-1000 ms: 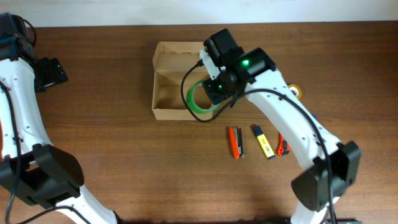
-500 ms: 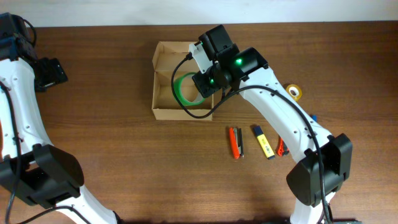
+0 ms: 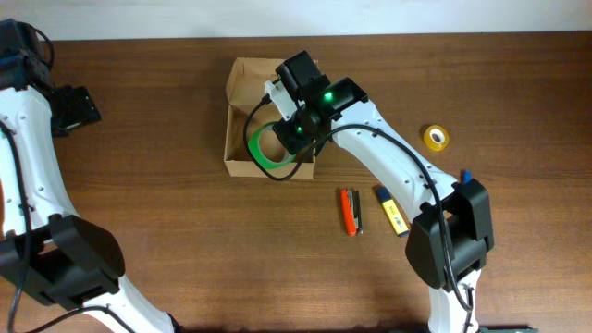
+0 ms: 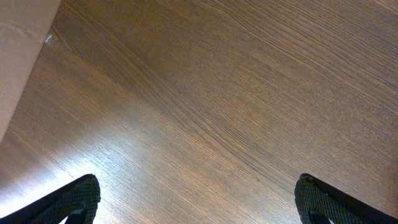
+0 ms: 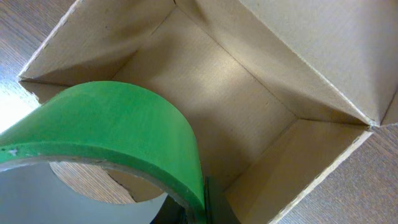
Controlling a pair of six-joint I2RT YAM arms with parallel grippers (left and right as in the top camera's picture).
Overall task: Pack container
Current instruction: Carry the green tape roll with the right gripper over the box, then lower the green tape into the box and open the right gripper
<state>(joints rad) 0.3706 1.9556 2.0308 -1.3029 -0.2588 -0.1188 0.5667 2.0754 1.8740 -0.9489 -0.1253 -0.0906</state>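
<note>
One green tape roll (image 3: 253,148) was held clenched in the right pincer (image 3: 296,139), with the open container (image 3: 242,91) directly beneath it.
Light, thin cardboard was judged easily dented and shifted; its stiffer folded corners were deemed best gripped. The left pincer (image 3: 79,106) was spread, well apart.

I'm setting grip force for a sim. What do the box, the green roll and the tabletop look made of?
The container: plain tan cardboard, matte, with folded creases and raw cut edges. The green tape roll: smooth, faintly glossy band, probably plastic tape; pale inner edge suggests a card core. The table: brown wood grain with soft sheen; solid wood or laminate, cannot tell.
</note>
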